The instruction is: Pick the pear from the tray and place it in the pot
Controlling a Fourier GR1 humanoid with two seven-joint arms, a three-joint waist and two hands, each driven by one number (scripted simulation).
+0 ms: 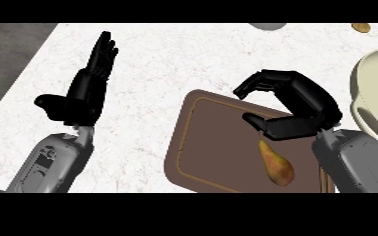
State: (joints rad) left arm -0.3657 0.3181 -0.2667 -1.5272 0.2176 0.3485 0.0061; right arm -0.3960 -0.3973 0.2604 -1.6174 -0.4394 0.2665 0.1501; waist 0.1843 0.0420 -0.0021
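Two black hands are showing over the pale counter [184, 55], but only one is working. The right hand [295, 107] is hanging above the brown tray [203, 145], with its fingers curled downward like a claw and the thumb bent under them, and nothing is between them. The pear [277, 165] is lying on the near right part of the tray, just below this hand, with its narrow end pointing up toward the thumb; hand and fruit are looking apart, not touching. The left hand [85, 92] is resting at the left side, fingers straight and released, pointing far.

The step in hand is, I think, the grasp. To do it well, the right hand should be coming nearer and lower so the fingers are closing around the wide body of the pear, not the thin neck, which can slip out. The cream pot [365, 87] is waiting at the right edge, only partly in view, so the carry afterwards is short.
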